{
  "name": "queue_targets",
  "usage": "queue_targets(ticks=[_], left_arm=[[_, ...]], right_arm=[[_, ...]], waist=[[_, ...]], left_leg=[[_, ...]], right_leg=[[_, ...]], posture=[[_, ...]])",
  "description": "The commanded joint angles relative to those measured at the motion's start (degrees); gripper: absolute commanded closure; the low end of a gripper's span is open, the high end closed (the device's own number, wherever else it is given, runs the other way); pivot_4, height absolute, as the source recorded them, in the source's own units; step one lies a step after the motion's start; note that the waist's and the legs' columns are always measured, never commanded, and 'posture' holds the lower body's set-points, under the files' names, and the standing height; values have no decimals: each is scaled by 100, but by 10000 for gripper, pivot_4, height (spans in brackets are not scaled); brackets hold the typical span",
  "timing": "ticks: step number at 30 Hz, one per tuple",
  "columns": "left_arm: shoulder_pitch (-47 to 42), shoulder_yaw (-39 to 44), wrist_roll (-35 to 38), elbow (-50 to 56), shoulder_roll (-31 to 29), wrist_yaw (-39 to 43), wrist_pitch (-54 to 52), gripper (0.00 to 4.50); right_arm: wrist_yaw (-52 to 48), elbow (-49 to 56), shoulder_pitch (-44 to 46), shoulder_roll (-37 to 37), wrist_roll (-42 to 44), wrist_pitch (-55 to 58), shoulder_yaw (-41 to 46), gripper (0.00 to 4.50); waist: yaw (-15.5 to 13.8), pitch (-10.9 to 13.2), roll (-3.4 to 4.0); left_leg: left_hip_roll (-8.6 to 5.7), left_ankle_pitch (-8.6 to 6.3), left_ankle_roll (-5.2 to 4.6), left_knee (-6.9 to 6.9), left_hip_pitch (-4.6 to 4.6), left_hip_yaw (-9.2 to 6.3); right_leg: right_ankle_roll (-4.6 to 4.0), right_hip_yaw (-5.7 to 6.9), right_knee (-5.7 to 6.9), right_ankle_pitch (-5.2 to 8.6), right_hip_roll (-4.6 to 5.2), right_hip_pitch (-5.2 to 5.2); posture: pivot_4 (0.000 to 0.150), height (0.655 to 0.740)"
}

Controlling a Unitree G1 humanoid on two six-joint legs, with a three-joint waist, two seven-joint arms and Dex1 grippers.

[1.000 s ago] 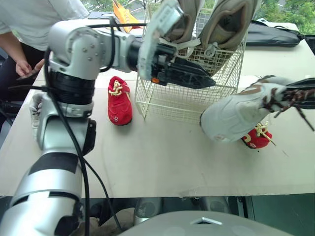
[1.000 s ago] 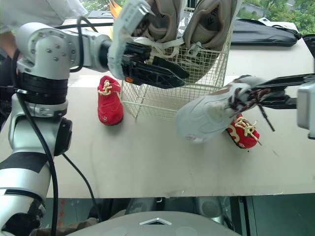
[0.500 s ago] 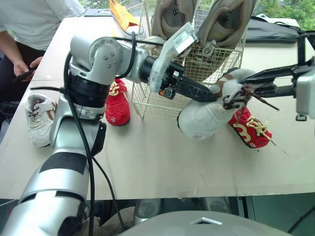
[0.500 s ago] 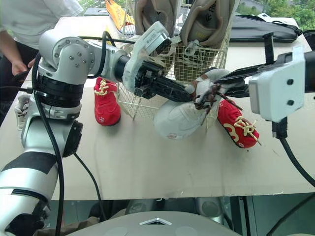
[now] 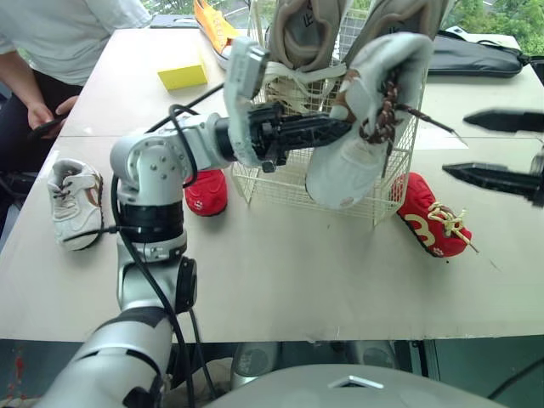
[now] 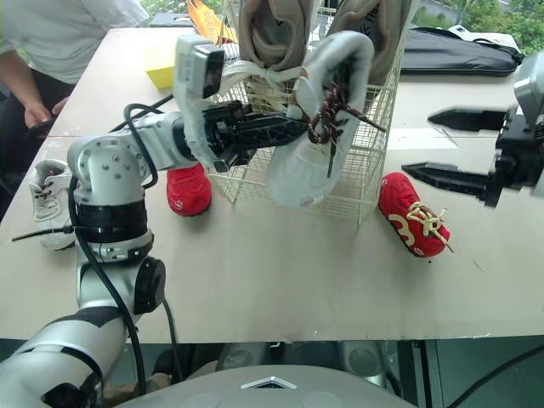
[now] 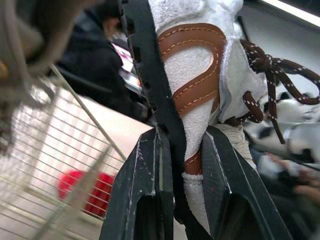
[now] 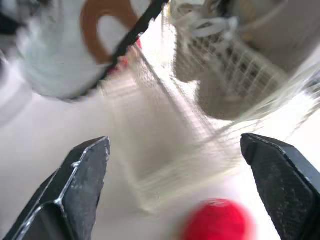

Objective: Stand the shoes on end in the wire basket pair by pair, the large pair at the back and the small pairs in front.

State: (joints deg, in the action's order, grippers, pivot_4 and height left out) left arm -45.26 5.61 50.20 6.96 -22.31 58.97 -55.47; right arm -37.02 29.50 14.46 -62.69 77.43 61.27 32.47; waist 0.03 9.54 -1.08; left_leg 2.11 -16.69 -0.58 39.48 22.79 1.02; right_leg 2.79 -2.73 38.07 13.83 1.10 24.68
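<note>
The head views show the left claw (image 5: 336, 129) clenched on a white sneaker (image 5: 344, 166), held toe-down before the wire basket (image 5: 280, 183); the right claw (image 5: 456, 146) hangs released above a red shoe (image 5: 427, 217). The left wrist view adds its fingers (image 7: 140, 185) pinching brown trim. A person (image 5: 51, 34) stands beside the beige counter (image 5: 297, 272).

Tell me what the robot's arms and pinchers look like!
The left arm is shiny silver metal with round, screw-dotted joints, a black band and a thin black cable looping beside it. A white boxy block sits at its wrist. The left gripper and right gripper each have two long, pointed black fingers, like beaks.
</note>
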Motion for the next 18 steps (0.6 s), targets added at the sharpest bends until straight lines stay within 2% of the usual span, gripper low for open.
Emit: queue_targets(ticks=[1,5,9,10,11,13,15,16,18], left_arm=[[79,-95,-140,297,126,148,697,40135],[272,-426,-514,300,27,522,1351,40135],[303,-571,-620,221,82,559,1594,40135],[305,-588,-624,209,97,559,1626,40137],[315,-609,-632,208,106,566,1656,40137],[318,-620,-627,193,112,570,1655,40137],[329,-636,-634,185,114,560,1653,40137],[327,-644,-643,171,111,558,1652,40137],[327,-638,-645,151,110,526,1648,40137]], right_arm=[[1924,316,-61,175,2047,-517,-149,3381],[3288,388,358,504,3022,-1258,-971,3381],[3767,426,596,556,3264,-1421,-1496,3381],[3848,445,611,575,3383,-1468,-1586,8301],[3904,471,623,585,3463,-1502,-1662,10053],[3962,544,669,609,3522,-1554,-1792,18621],[4001,614,682,674,3546,-1638,-1886,28523],[4041,641,698,699,3553,-1670,-1933,34847],[4128,688,706,770,3551,-1743,-2001,41460]], waist=[[0,1,1],[76,-2,-4],[64,-2,-4],[56,-2,-4],[49,-2,-4],[52,-2,-4],[56,-2,-4],[57,-2,-4],[57,-2,-4]], left_leg=[[-2,-7,-12,2,-1,2],[-8,-12,-21,10,-3,8],[-6,-12,-23,11,0,9],[-4,-12,-23,11,1,8],[-4,-12,-23,11,6,8],[-2,-12,-23,10,12,5],[0,-12,-23,10,12,-4],[0,-12,-23,10,12,-7],[0,-13,-23,10,10,-8]], right_leg=[[0,-2,1,0,-1,0],[1,-10,-1,-1,-12,-3],[2,-6,-3,-1,-16,-2],[2,-3,-4,-1,-16,-2],[2,3,-5,-1,-15,-2],[2,9,-10,-1,-14,-2],[2,8,-12,-1,-13,-1],[2,9,-11,-1,-13,-1],[2,8,-9,-1,-13,-2]], posture=[[1500,7400],[1500,7400],[1500,7400],[1500,7400],[1500,7400],[1500,7400],[1500,7400],[1500,7400],[1500,7400]])
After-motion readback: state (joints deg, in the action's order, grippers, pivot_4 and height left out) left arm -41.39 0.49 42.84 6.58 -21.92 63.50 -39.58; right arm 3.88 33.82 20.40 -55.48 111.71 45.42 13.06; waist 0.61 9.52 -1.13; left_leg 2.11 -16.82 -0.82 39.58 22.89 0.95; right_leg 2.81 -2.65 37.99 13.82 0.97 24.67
